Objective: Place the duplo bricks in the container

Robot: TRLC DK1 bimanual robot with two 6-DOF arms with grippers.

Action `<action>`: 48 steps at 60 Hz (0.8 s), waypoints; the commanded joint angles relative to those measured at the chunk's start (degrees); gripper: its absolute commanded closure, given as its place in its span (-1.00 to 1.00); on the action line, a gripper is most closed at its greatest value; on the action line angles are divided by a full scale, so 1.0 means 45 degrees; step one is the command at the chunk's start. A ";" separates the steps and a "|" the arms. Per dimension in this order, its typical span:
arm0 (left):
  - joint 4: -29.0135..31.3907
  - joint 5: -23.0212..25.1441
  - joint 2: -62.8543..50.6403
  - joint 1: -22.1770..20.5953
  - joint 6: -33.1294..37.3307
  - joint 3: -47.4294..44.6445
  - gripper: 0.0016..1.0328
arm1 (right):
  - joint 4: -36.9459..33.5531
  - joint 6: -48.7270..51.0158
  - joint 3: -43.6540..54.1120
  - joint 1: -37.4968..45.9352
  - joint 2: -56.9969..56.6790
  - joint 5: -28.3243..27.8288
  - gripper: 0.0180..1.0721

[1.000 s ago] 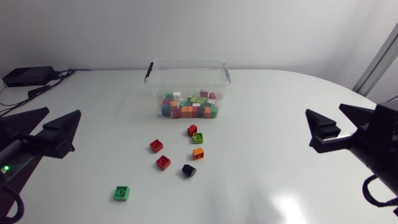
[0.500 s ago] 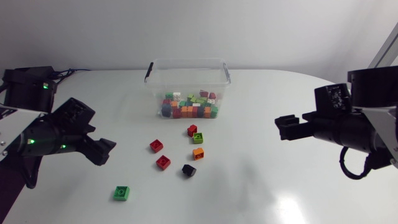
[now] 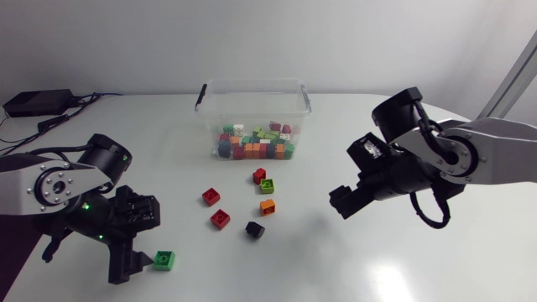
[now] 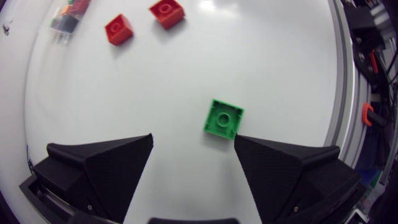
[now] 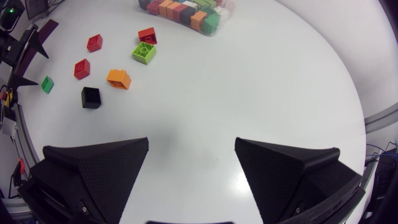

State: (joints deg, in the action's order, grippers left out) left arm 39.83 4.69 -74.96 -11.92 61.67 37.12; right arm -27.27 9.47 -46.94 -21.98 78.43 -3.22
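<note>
A clear container [image 3: 252, 94] holding several bricks stands at the back middle of the table. Loose bricks lie in front of it: red [image 3: 259, 175], lime [image 3: 268, 186], orange [image 3: 268, 205], black [image 3: 255, 229] and two more red ones [image 3: 211, 196] [image 3: 221, 219]. A green brick [image 3: 164, 260] lies alone at the front left. My left gripper [image 3: 137, 252] hangs just left of it, open; in the left wrist view the green brick [image 4: 222, 118] sits just ahead of the open gripper [image 4: 193, 138], nearer one finger. My right gripper [image 3: 344, 201] is open and holds nothing, right of the loose bricks.
In the right wrist view the black brick [image 5: 91, 97], orange brick [image 5: 118, 79] and lime brick [image 5: 143, 52] lie well ahead of the right gripper [image 5: 191, 142] over bare white table. A black box with cables [image 3: 38, 102] sits at the back left corner.
Both arms have swung in from the side edges. The left gripper came down beside the green brick; the right gripper moved toward the table's middle.
</note>
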 commanded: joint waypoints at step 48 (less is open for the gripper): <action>0.0347 0.2571 -0.3050 -0.0768 0.1823 0.0637 0.21 | 0.0825 0.2719 -0.2187 -0.2792 0.3762 -0.1491 -0.88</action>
State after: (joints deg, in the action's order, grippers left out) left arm 41.60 15.05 -87.81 -14.94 67.68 38.79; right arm -24.12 17.89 -54.63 -34.41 91.83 -9.43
